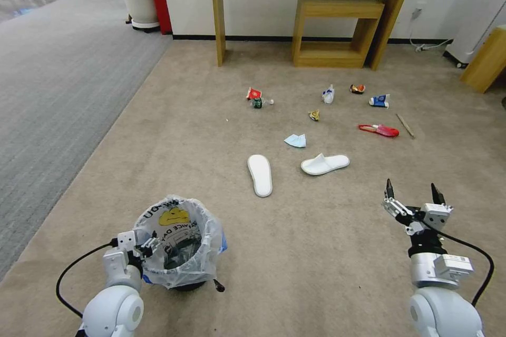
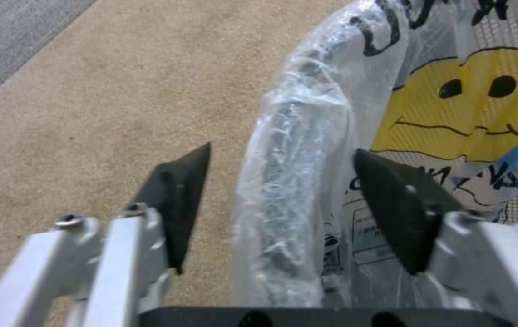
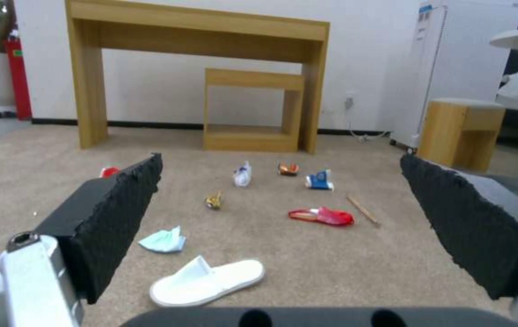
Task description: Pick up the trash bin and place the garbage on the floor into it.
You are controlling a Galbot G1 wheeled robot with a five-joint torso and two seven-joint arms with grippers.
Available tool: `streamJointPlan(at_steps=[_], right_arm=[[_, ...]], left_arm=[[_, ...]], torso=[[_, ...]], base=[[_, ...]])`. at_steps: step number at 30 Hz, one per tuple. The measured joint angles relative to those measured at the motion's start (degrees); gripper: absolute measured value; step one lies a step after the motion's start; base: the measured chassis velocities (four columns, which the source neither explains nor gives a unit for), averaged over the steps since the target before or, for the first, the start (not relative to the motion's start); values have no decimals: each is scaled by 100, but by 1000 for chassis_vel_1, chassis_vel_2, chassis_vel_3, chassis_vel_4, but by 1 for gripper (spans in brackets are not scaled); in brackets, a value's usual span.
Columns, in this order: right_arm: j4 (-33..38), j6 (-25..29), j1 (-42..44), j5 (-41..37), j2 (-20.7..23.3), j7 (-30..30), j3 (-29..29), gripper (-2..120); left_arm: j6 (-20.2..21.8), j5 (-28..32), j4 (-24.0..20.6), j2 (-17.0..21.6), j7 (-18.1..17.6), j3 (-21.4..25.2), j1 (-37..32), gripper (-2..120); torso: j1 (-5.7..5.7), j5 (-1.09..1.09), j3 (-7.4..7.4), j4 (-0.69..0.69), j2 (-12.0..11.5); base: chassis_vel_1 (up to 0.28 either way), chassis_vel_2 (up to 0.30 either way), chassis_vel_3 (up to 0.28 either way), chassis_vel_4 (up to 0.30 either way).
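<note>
The trash bin [image 1: 179, 245] stands on the floor [image 1: 316, 253], the beige carpet, close in front of the robot on its left side. The left claw [image 2: 280, 206] is spread wide and straddles the bin's rim: in the left wrist view one finger sits outside the wall over the carpet and the other hangs inside over the clear plastic bag [image 2: 452, 113] with the yellow face, neither one touching the rim as far as I can tell. The right claw [image 1: 414, 195] is also spread, holding nothing, raised over bare carpet on the robot's right.

The bin looks small and light, and likely stiff enough at the rim to be pinched there. The bag folded over the rim is thin and slick, so the grip could slide or pull the liner loose; a firm pinch through the plastic onto the hard rim seems the best hold.

The garbage lies farther ahead, well apart from the bin: two white slippers [image 1: 260, 174], one upside down, a pale blue tissue [image 1: 295, 140], a red packet [image 1: 380, 129], a wooden stick [image 1: 405, 126], a blue-white carton [image 1: 379, 100] and small wrappers, all soft or light things
</note>
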State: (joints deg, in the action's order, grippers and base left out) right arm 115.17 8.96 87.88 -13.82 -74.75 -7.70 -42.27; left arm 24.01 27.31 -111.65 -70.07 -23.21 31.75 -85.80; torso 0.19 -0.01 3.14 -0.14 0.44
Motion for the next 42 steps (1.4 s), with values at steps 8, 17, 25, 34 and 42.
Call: streamJointPlan(at_steps=[8,17,25,34,42], right_arm=[[69,-71,-18,13,-1,-6,4,100],[91,-138,-18,43,-37,-20,34,100],[26,-145,-49,37,-7,-44,39,100],[-73,-137,-79,-16,54,-85,38,100],[-144,-108,-80,-37,106,-85,43,100]], left_arm=[[-91,-14,-17,-20,10,-13,4,29],[-109,-2,1,3,30,-9,-6,6],[-115,10,93,-29,22,-16,36,6],[-201,-82,171,-239,54,-20,113,6],[-194,-70,-5,-356,104,23,60,6]], torso=[[0,1,-1,0,0],[0,2,-1,-1,0],[0,5,-2,1,0],[-1,4,-2,1,1],[0,-3,0,-3,0]], base=[[0,0,0,0],[0,0,0,0],[0,0,0,0],[0,0,0,0],[0,0,0,0]])
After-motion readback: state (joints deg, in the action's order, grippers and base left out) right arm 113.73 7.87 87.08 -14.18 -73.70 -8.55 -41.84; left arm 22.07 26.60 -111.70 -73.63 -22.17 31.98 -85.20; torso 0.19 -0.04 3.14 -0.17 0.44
